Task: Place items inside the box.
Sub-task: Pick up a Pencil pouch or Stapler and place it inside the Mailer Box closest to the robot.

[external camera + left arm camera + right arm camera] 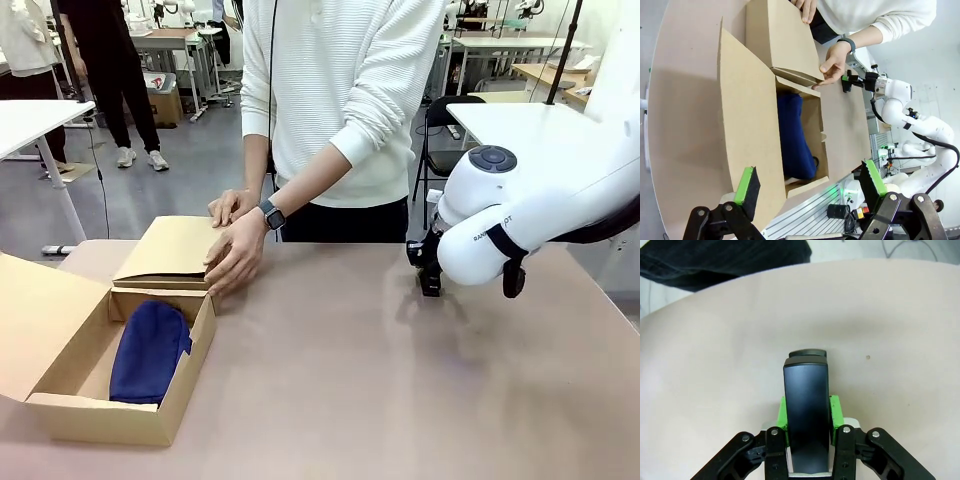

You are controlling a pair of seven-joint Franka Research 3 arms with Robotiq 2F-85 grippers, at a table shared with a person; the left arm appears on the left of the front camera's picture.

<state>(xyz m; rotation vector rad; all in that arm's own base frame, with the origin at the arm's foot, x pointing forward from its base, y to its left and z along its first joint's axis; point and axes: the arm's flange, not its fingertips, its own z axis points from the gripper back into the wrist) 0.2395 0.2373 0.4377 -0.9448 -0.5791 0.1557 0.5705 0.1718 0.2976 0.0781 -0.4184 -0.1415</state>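
Observation:
The box [60, 330] lies open at the table's front left, its lid flap folded out to the left. A navy blue zip pouch [148, 352] rests inside it, also seen in the left wrist view as the pouch [792, 135] in the box [747, 115]. My left gripper [810, 181] hangs open near the box with nothing between its fingers. My right gripper [807, 412] is shut on a black stapler [806, 390], green pads pressed to both its sides, just over the table. In the front view the right gripper [428, 275] sits at the table's far right.
A person in a white sweater stands at the far side, both hands [236, 245] on a smaller brown cardboard box [170, 250] that touches the open box's far end. The table [380, 380] is a plain beige surface.

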